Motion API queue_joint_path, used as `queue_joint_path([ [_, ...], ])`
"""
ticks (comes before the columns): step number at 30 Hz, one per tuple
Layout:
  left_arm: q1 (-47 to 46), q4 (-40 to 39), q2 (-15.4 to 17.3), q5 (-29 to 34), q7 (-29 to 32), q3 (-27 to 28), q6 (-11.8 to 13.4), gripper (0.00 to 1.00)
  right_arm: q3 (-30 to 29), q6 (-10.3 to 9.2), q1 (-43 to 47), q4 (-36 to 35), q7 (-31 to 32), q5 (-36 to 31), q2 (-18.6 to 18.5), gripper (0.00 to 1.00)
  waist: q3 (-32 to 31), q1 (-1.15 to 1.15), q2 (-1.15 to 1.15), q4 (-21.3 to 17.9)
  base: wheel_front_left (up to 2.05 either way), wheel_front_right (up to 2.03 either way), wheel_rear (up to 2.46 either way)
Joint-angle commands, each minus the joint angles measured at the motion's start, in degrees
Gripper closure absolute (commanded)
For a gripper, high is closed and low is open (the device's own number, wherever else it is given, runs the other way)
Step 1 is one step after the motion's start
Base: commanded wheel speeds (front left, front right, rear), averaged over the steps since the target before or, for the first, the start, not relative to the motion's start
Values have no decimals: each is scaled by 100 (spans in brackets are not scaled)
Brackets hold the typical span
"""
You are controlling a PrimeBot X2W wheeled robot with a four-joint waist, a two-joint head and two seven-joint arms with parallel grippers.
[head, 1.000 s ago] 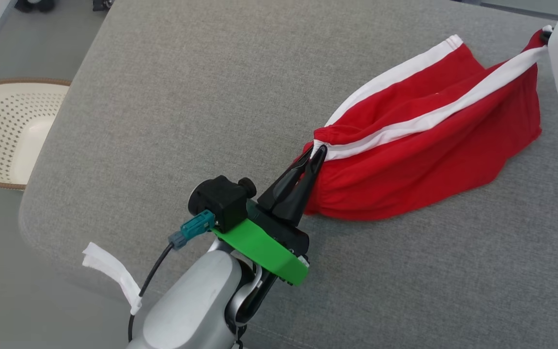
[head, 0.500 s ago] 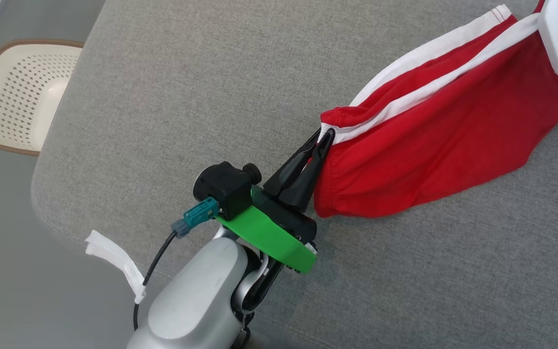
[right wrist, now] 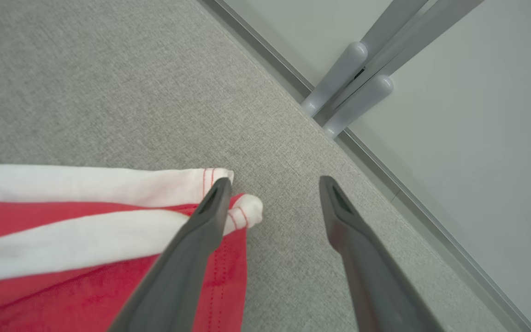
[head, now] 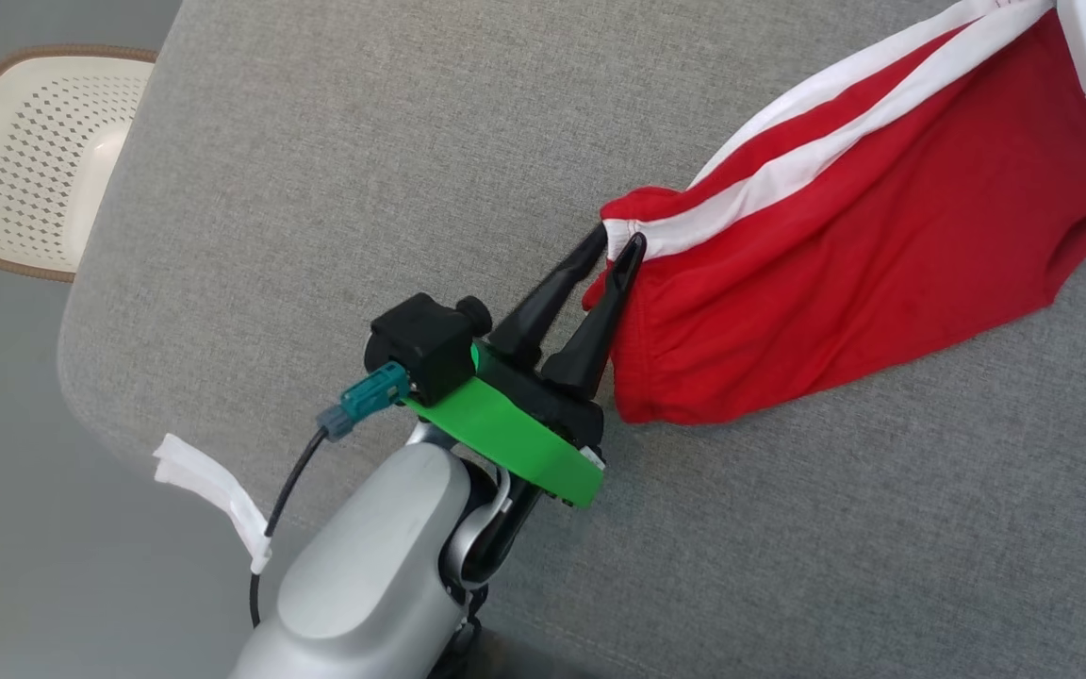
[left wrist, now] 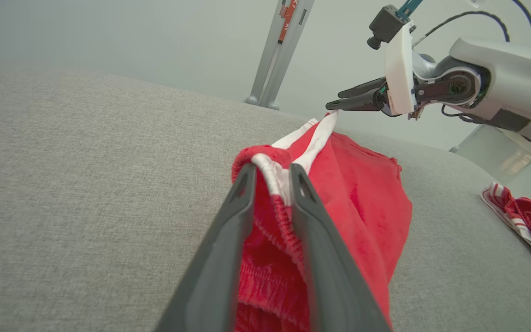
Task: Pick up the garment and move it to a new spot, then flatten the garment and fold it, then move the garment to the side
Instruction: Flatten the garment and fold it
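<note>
Red shorts point(head: 845, 273) lie stretched at 2 o'clock on grey cushion point(head: 364, 141). Right hand point(right wrist: 275, 182) wide apart, hem free; left hand point(head: 616, 240) slightly parted around waistband. Back both out straight, don't snag cloth.

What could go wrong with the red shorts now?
1. The left gripper has its fingers slightly apart with the waistband of the red shorts between them. Pulling back could snag it and drag the shorts.
2. The right gripper is open, but the hem corner seems to lie against one finger and might catch as the arm lifts.
3. The shorts lie stretched out on the gray padded surface, but a fold could come out crooked.
</note>
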Motion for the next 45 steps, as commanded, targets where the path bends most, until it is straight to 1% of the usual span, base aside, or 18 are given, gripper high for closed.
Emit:
queue_joint_path([
  [1,-85,-16,4,78,-18,135,8,0,23,-12,-78,107,-159,-33,55,0,-22,0,0,-24,0,0,0],
  [6,68,-168,5,127,-18,441,8,0,206,-12,-122,293,-567,41,98,0,-138,0,0,-109,0,0,0],
  [10,163,-151,4,230,-18,607,8,0,161,-12,-71,447,-1112,106,156,0,-316,0,0,-202,0,0,0],
  [14,329,-106,5,386,-18,886,8,0,33,-12,277,537,-1803,310,328,0,-595,0,0,-359,0,0,0],
  [21,802,-266,9,732,-19,1768,8,0,-241,-12,995,553,-3166,676,677,0,-1218,0,0,-814,0,0,0],
  [25,1113,-343,6,1268,-18,2188,97,0,-510,-12,1547,540,-3922,909,912,0,-1585,0,0,-1082,0,0,0],
  [27,1284,-327,7,1426,-19,2303,117,0,-653,-12,1824,529,-4202,983,976,0,-1783,0,0,-1228,0,0,0],
  [30,1514,-320,8,1551,-18,2464,143,0,-810,-12,2242,394,-4396,869,1076,0,-2025,0,0,-1427,0,0,0],
  [32,1685,-357,8,1618,-19,2612,153,0,-995,-12,2547,242,-4441,759,1142,0,-2149,0,0,-1570,0,0,0],
  [34,1834,-410,6,1693,-18,2750,178,0,-1299,-12,2838,-48,-4450,571,1179,0,-2228,0,0,-1696,0,0,0],
  [36,1964,-459,8,1727,-18,2851,195,0,-1762,-12,3190,-360,-4449,312,1188,0,-2281,0,0,-1780,0,0,0],
  [40,2227,-500,8,1749,-18,2944,188,0,-2698,-11,4034,-1072,-4450,-344,1456,0,-2395,0,0,-1938,0,0,0],
  [42,2359,-526,7,1713,-18,2954,199,0,-3257,-12,4577,-1433,-4450,-671,1692,0,-2469,0,0,-2018,0,0,0],
  [45,2540,-552,7,1690,-18,2942,264,0,-3875,-12,5215,-1837,-4450,-971,2032,0,-2574,0,0,-2093,0,0,0],
])
